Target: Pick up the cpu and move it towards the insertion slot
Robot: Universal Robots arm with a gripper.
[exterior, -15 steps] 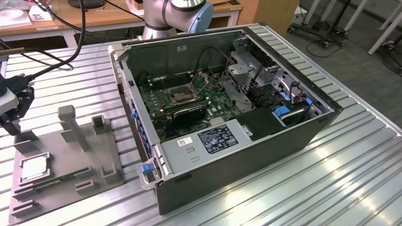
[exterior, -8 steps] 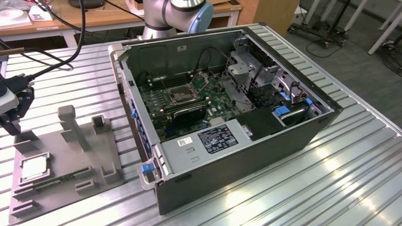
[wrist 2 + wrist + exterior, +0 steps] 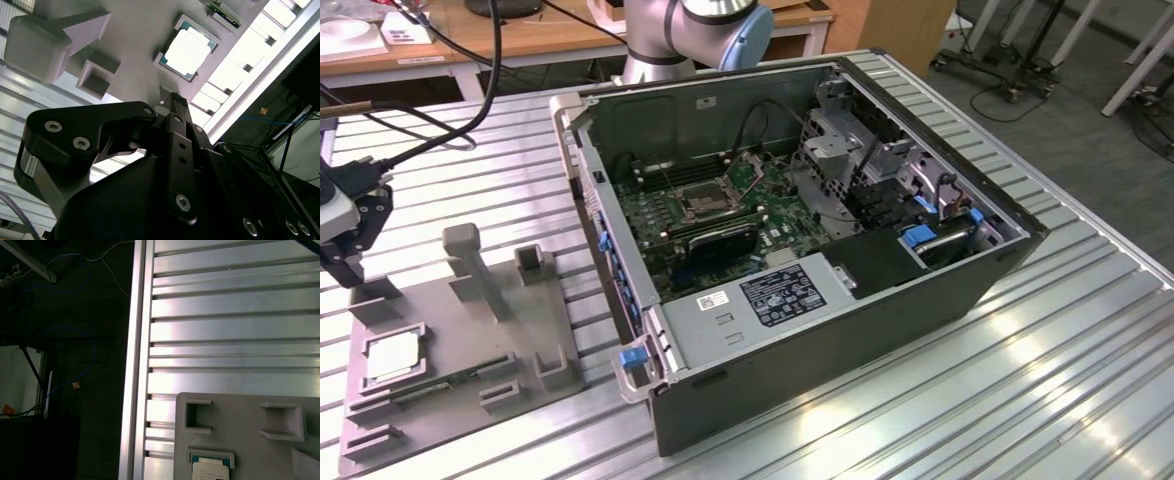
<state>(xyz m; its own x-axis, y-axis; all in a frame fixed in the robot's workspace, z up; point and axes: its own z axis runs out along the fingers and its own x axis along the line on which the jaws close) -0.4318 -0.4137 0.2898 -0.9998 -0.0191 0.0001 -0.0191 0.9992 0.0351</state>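
The small flat square cpu (image 3: 394, 357) with its silvery-white metal top lies in a shallow square pocket of a grey moulded holder plate (image 3: 447, 330), at the exterior view's lower left. The plate rests on the ribbed aluminium desk (image 3: 961, 400). A narrow green circuit strip (image 3: 434, 385) sits in another recess of the same plate, just beside the chip.

The black claw (image 3: 347, 245) hangs at the exterior view's far left edge, above the far end of the plate and apart from the chip. It is fully shut; the chip is in its pocket, not in the claw's hold. In the second wrist view the claw's dark body (image 3: 170, 107) fills the foreground, with the cpu (image 3: 189, 50) beyond its tip, bright against the grey plate (image 3: 135, 40). In the first wrist view the cpu (image 3: 212, 471) shows at the plate's (image 3: 240, 440) edge.

The insertion slot (image 3: 703, 205), a dark square socket in a shiny metal frame on green board, lies inside the open black computer case (image 3: 854, 330), well apart from the chip
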